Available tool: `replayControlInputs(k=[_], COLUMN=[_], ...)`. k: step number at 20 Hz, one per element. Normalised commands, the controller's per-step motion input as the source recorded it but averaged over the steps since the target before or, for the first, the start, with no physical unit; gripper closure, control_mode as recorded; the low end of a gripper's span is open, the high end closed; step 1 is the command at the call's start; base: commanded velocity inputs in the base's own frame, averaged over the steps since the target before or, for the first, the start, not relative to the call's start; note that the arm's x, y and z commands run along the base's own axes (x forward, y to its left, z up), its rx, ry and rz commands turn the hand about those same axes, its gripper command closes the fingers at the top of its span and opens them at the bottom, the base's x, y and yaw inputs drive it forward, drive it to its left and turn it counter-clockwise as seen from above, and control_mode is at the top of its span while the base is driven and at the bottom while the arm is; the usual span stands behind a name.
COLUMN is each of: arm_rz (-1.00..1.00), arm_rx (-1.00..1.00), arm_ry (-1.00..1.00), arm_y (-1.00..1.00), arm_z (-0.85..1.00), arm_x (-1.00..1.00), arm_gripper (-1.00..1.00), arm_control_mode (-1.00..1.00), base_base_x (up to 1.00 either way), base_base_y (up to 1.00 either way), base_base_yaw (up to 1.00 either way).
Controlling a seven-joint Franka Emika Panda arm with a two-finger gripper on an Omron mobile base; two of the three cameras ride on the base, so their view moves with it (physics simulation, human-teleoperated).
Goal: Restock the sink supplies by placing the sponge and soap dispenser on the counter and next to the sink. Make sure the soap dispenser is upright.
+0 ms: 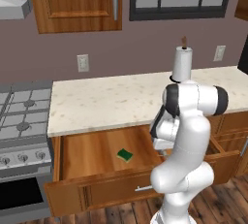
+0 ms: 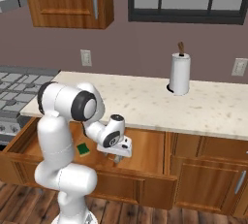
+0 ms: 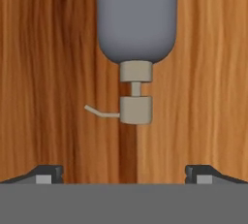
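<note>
Jaws wide, empty, above soap dispenser (image 3: 136, 19) lying flat in drawer (image 1: 92, 152), pump toward gripper (image 3: 124, 172). Sponge (image 1: 125, 155) nearby in drawer. Advice: straddle bottle body, not thin pump; close squarely.

even, flat rendered light, fairly bright, no clear source. no clear shadow under the soap dispenser (image 3: 136, 24) pump, just a dark stripe in the wood grain in hand view. no glare on the counter (image 1: 106, 102) near it. base views slightly soft w/ jagged pixel edges; no motion blur, no edge distortion. everything equally in focus.
</note>
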Motion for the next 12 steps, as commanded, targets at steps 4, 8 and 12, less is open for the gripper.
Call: replayControlInputs(k=[4,8,12], arm_rz=[0.00,0.00,0.00], arm_rx=[0.00,0.00,0.00], arm_ry=[-0.03,-0.02,-0.04], arm_y=[0.00,0.00,0.00], arm_z=[-0.10,-0.24,-0.29], arm_x=[0.24,0.28,0.25], arm_gripper=[-1.00,-1.00,-1.00], arm_control_mode=[-1.00,-1.00,-1.00], base_base_x=[0.00,0.00,0.00], base_base_y=[0.00,0.00,0.00], base_base_yaw=[0.00,0.00,0.00])
